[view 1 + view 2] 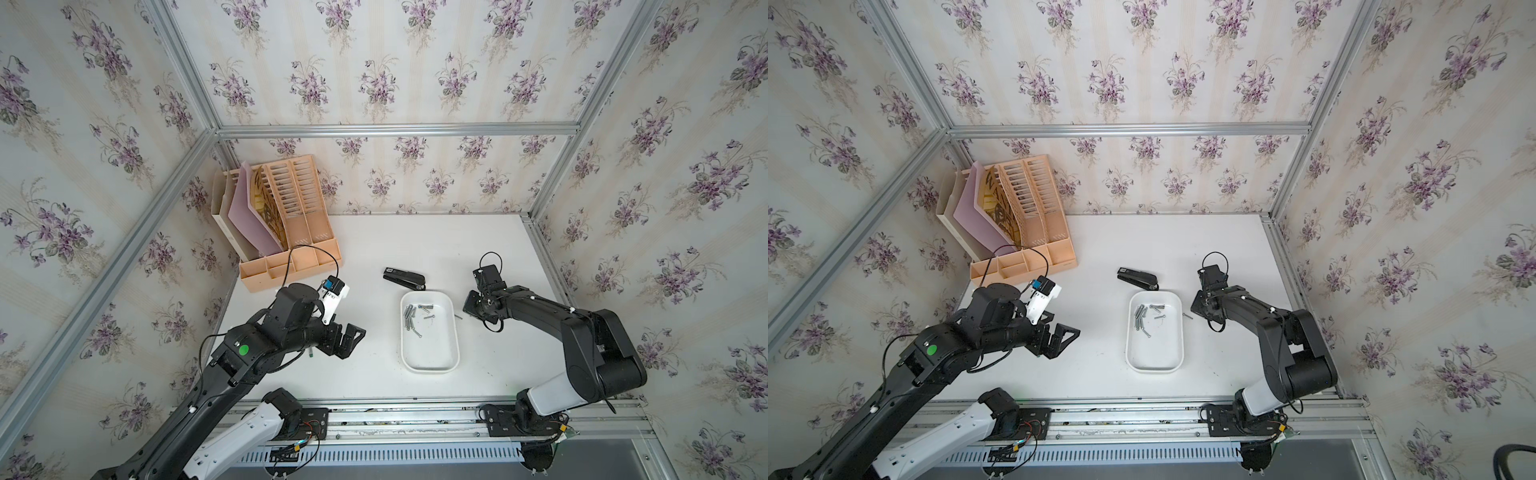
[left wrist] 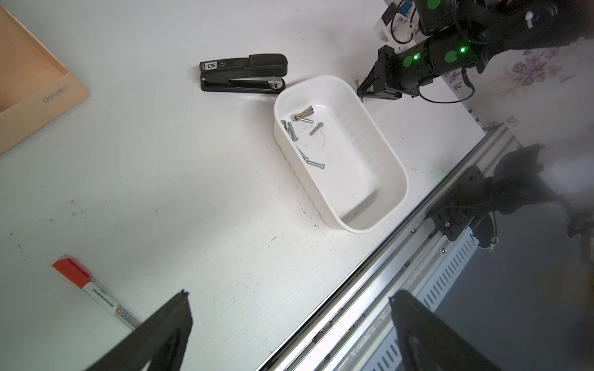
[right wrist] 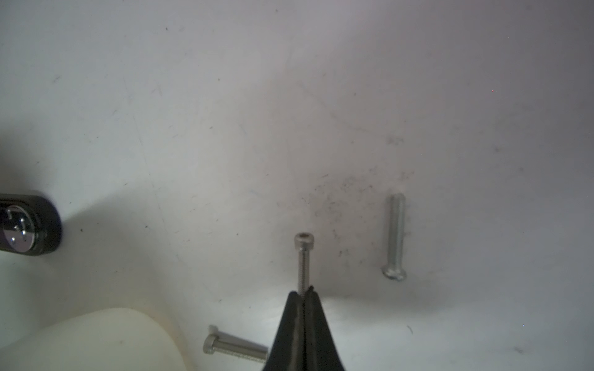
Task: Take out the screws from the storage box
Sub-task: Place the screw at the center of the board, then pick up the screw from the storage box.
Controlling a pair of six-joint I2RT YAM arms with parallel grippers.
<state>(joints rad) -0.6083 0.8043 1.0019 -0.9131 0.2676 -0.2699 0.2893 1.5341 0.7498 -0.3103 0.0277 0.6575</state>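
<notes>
The white storage box point(image 1: 430, 368) point(image 1: 1154, 368) point(image 2: 353, 180) lies mid-table with several silvery screws point(image 1: 411, 316) point(image 1: 1142, 318) point(image 2: 302, 128) at its far end. My right gripper point(image 3: 304, 294) point(image 1: 467, 311) sits low over the table just right of the box, shut on the shank of one screw point(image 3: 303, 260) that sticks out past the tips. Two more screws point(image 3: 394, 237) point(image 3: 234, 348) lie on the table beside it, close to the box's corner point(image 3: 96, 337). My left gripper point(image 2: 289, 298) point(image 1: 353, 336) point(image 1: 1065, 336) hovers left of the box, open and empty.
A black stapler point(image 1: 405, 278) point(image 2: 244, 72) lies just behind the box. A peach file organizer point(image 1: 286, 232) fills the back left corner. A red-capped marker point(image 2: 93, 292) lies under my left arm. The metal rail point(image 1: 395, 415) runs along the front edge.
</notes>
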